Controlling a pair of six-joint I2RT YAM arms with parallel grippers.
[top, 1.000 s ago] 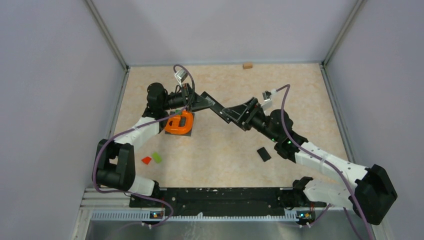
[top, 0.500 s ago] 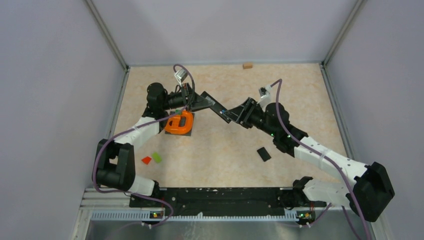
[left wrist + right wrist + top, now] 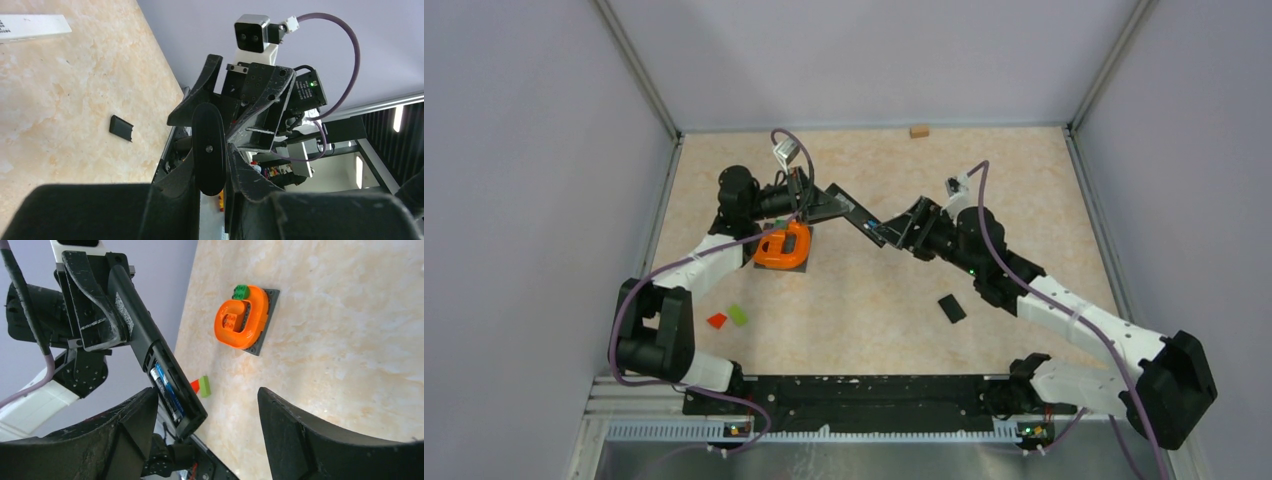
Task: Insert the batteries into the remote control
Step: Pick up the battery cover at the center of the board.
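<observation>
Remote (image 3: 849, 212) held off the table (image 3: 874, 330), centre of the top view, slanting down toward the right. Left gripper (image 3: 822, 205) is clenched on its upper left end. In the left wrist view the remote (image 3: 209, 150) shows end-on, pinched between that gripper's (image 3: 209, 176) two fingers.

Right gripper (image 3: 904, 228) sits at the remote's lower right end with its jaws spread wide, grasping nothing. In the right wrist view the remote's (image 3: 150, 355) free end reaches in between the fingers, close to the left-hand one, with a wide gap to the other. I cannot tell whether it touches.

The compartment is open, facing the right wrist camera. A blue battery (image 3: 167, 387) lies in it lengthwise, lower centre-left of that frame. No other cells can be made out.

A black cover (image 3: 951, 308) lies flat on the table, lower right of centre, well apart from the remote.

An orange ring (image 3: 782, 246) on a grey plate sits just below the left gripper, with a green brick (image 3: 241, 290) at its edge. A red block (image 3: 717, 320) and a green block (image 3: 739, 314) lie just beside each other, lower left. A small tan block (image 3: 918, 131) sits at the far edge, top centre.
</observation>
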